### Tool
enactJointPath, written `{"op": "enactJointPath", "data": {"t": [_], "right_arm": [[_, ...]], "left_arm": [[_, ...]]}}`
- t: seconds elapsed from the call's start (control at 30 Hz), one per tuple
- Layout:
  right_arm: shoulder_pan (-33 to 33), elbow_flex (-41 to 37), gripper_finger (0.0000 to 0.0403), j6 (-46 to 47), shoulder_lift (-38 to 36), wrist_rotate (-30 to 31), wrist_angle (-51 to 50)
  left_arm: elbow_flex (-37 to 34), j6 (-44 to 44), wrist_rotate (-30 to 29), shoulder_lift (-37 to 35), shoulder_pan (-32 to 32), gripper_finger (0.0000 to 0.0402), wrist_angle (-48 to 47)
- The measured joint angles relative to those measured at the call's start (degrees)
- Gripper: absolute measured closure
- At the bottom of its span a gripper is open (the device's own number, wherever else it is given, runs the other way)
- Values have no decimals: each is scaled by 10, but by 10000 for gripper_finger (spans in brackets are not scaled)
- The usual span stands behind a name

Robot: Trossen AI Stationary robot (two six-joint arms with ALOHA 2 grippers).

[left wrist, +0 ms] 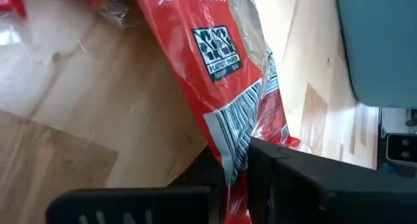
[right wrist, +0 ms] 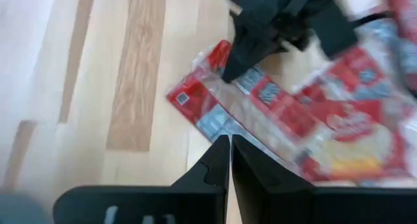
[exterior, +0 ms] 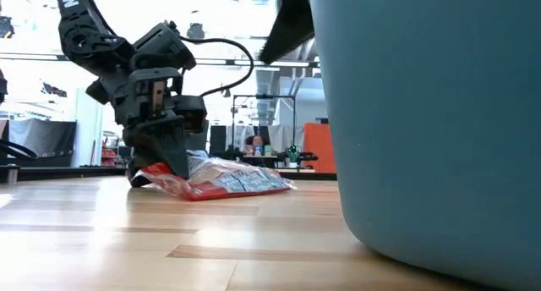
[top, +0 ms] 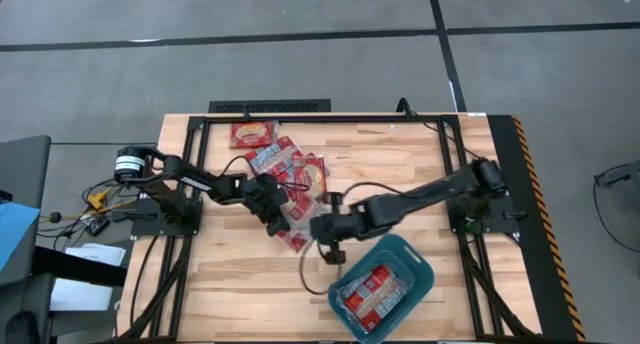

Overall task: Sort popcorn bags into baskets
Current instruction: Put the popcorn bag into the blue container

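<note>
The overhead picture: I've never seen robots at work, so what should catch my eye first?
Probably the heap of red popcorn bags at mid-table, where the left end effector pinches one bag at its edge. Next, the teal tub near the front right, already holding packets. The right end effector hovers shut between heap and tub.

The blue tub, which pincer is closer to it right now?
Right. The right pincer hovers beside the blue tub's corner; the left pincer sits farther off, clamping a popcorn bag.
</note>
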Motion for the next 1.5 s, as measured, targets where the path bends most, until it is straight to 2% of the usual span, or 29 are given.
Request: {"op": "enactJointPath", "data": {"t": [0.2,0.33,0.5,0.7,0.93,1.1,1.3,1.5], "right_arm": [[62,0,361,73,-83,99,-126],[106,0,361,161,-132,171,-222],[159,0,361,273,-182,250,-324],[203,0,361,380,-220,324,-411],[225,0,361,430,-236,341,-436],[236,0,361,431,-229,340,-436],[239,0,361,442,-229,338,-435],[243,0,361,442,-229,340,-435]], "left_arm": [[49,-86,30,-38,-12,396,-5],[106,-139,5,-65,-35,396,-9],[201,-166,-18,-59,-91,397,-41],[332,-148,-51,-5,-160,397,-105],[457,-106,-66,101,-202,397,-159],[512,-116,-56,178,-215,397,-160],[546,-142,-40,232,-231,397,-161],[548,-166,-32,263,-236,394,-157]]}}
